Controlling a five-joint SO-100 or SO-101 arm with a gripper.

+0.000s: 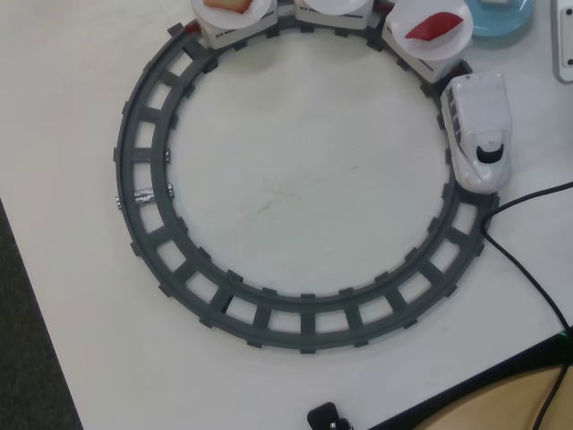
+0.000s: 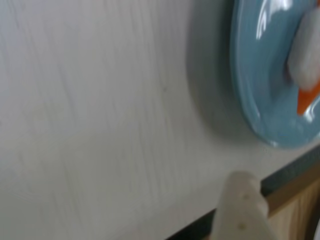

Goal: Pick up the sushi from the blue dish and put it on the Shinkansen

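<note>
The blue dish fills the right of the wrist view, near the table's edge. The sushi, a white rice block with an orange strip, lies on it and is cut off by the right edge. Only one pale finger of my gripper shows, at the bottom, apart from the dish and holding nothing that I can see. In the overhead view the blue dish is at the top right corner. The white Shinkansen stands on the right of the grey ring track. The arm is not in that view.
Behind the train, cars carry white plates: one with a dark-red piece, one bare-looking, one with an orange-pink piece. A black cable runs at the right. The table's edge cuts the bottom right corner.
</note>
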